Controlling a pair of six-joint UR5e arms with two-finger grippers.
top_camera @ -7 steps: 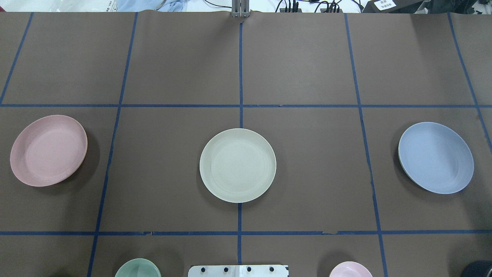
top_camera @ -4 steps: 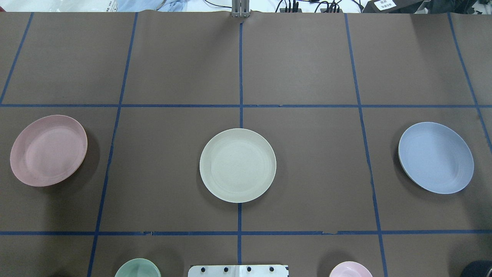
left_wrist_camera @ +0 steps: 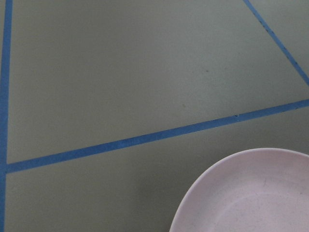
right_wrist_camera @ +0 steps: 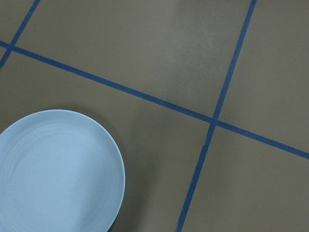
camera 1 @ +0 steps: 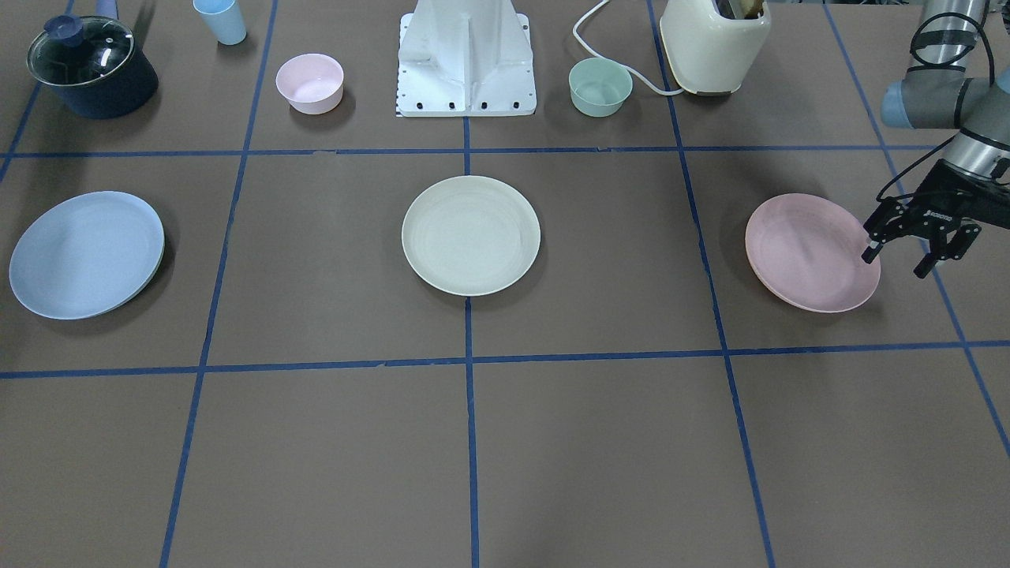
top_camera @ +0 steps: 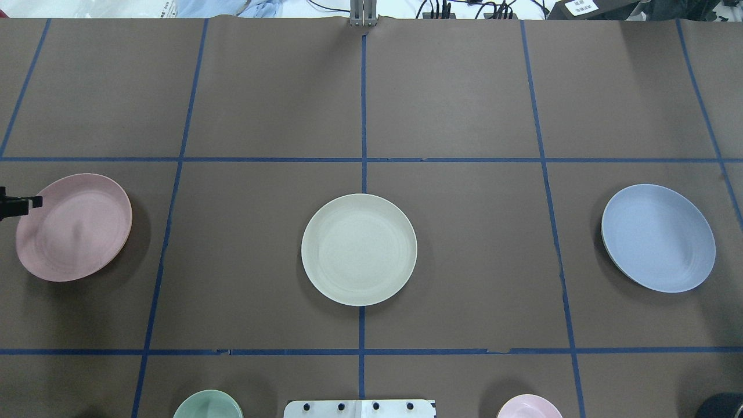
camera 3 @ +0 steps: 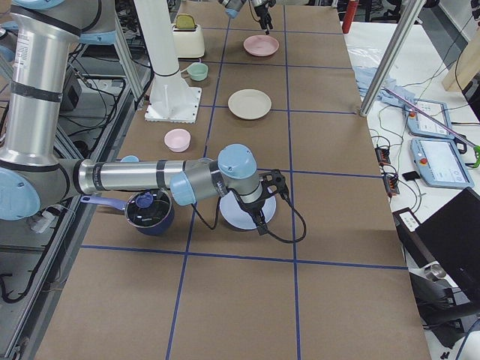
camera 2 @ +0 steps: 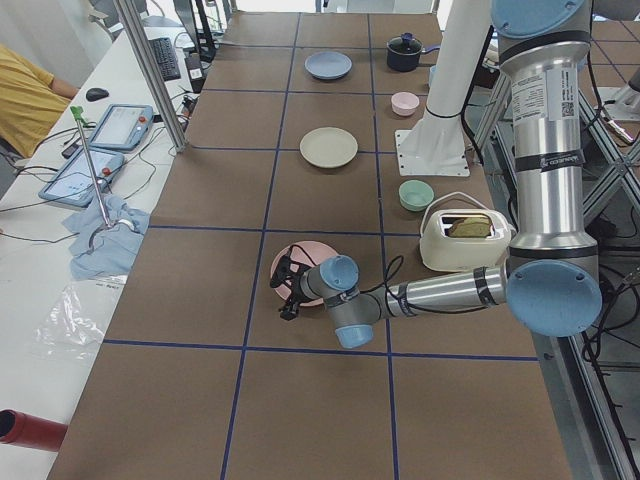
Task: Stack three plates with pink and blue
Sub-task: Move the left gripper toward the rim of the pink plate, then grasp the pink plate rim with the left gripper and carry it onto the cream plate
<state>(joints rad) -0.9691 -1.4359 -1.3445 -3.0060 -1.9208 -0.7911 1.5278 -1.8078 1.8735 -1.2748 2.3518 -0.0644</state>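
The pale pink plate (camera 1: 805,252) lies at the table's left end, also in the overhead view (top_camera: 72,232) and the left wrist view (left_wrist_camera: 251,193). The cream-white plate (camera 1: 471,235) lies in the middle. The light blue plate (camera 1: 85,254) lies at the right end, also in the right wrist view (right_wrist_camera: 53,174). My left gripper (camera 1: 895,262) is open and empty just above the pink plate's outer rim, one finger over the rim and one outside it. My right gripper (camera 3: 266,201) hangs by the blue plate's edge. It shows only in the exterior right view, and it is open and empty.
Along the robot's side stand a small pink bowl (camera 1: 309,83), a mint-green bowl (camera 1: 600,87), a cream toaster (camera 1: 714,43), a dark lidded pot (camera 1: 91,67), a light blue cup (camera 1: 221,20) and the white robot base (camera 1: 465,59).
A fingertip of my left gripper has come into the overhead view at the left edge, by the pink plate's rim. The three plates have not moved.
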